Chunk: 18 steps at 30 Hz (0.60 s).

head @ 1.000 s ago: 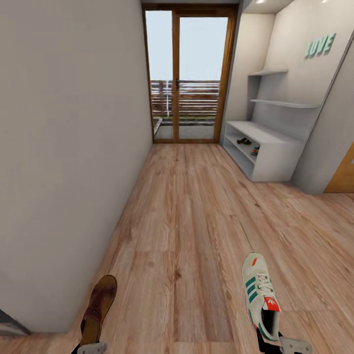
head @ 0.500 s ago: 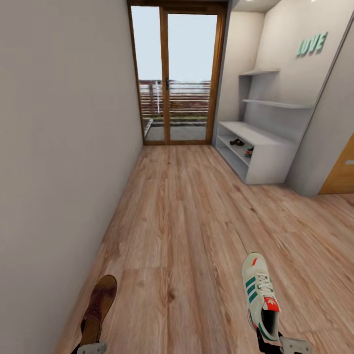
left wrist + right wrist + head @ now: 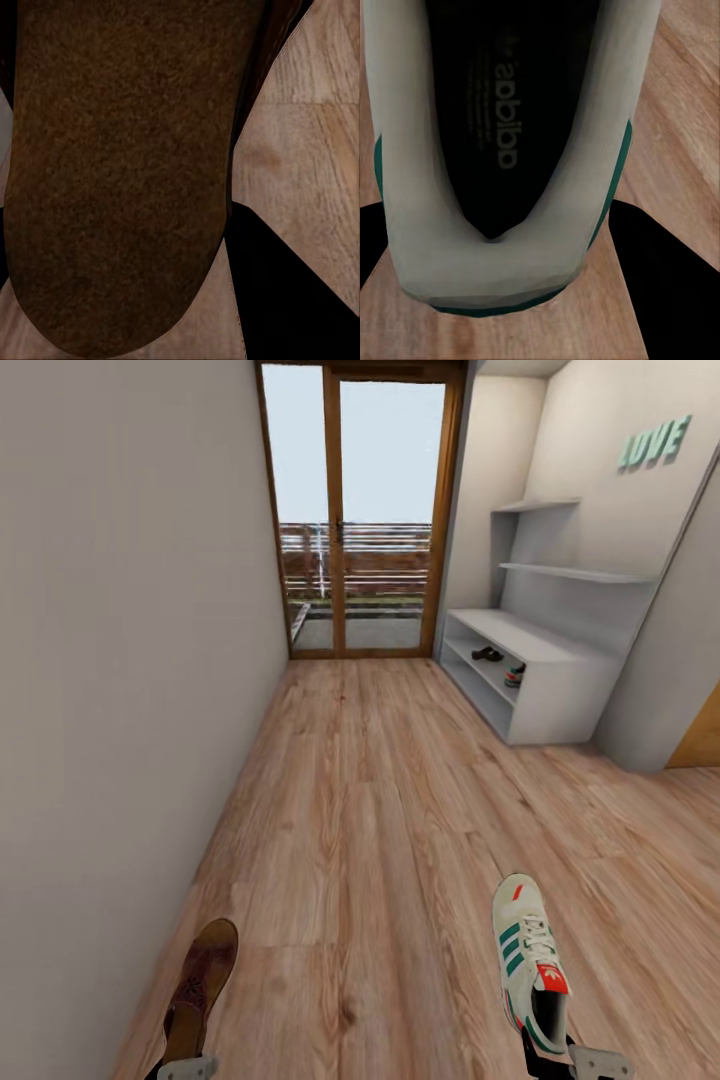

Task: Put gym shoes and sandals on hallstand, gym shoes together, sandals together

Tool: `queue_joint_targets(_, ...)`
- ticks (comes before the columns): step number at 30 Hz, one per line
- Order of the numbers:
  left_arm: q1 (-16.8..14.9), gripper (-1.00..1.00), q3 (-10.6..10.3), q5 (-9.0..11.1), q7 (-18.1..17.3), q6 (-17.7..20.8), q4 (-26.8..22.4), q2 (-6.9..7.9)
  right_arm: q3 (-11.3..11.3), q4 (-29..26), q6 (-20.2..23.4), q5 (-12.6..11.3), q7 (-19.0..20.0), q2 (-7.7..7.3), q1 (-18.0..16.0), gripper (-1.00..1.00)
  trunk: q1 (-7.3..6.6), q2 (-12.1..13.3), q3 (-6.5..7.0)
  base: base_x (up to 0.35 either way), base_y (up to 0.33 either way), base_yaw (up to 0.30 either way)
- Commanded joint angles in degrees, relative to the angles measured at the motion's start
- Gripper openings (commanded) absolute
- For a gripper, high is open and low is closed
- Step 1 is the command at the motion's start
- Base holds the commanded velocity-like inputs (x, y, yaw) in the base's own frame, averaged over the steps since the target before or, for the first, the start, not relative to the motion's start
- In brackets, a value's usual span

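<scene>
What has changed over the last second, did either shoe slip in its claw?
Only the view shifted: the hallstand and the glass door sit differently in the picture, which is camera motion. The sandal in the left claw and the gym shoe in the right claw stayed put, with no visible slip. The rack's two shoes are unmoved.

The corridor floor (image 3: pixel 370 810) is light brown wood-grain planking with visible knots, running from the near edge to the glass door. On its right side stands the pale-grey hallstand (image 3: pixel 560 695), a low unit with open shelf compartments. Inside one compartment lie a dark sandal (image 3: pixel 488 654) and, nearer, a gym shoe (image 3: pixel 515 676).
</scene>
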Motion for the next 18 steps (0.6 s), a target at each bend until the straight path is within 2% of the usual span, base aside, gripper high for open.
queue_joint_targets(1, 0.0, -1.0, 0.5, -0.6, -0.2, -0.2, 0.0, -0.02, -0.4, 0.0, -0.2, 0.2, 0.5, 0.03, -0.1, -1.0, 0.02, 0.0, -0.05, 0.339, 0.0, 0.0)
queue_joint_targets(18, 0.0, -1.0, 0.5, -0.6, -0.2, -0.2, 0.0, -0.02, -0.4, 0.0, -0.2, 0.2, 0.5, 0.05, -0.1, -1.0, 0.02, 0.0, -0.05, 0.339, 0.0, 0.0)
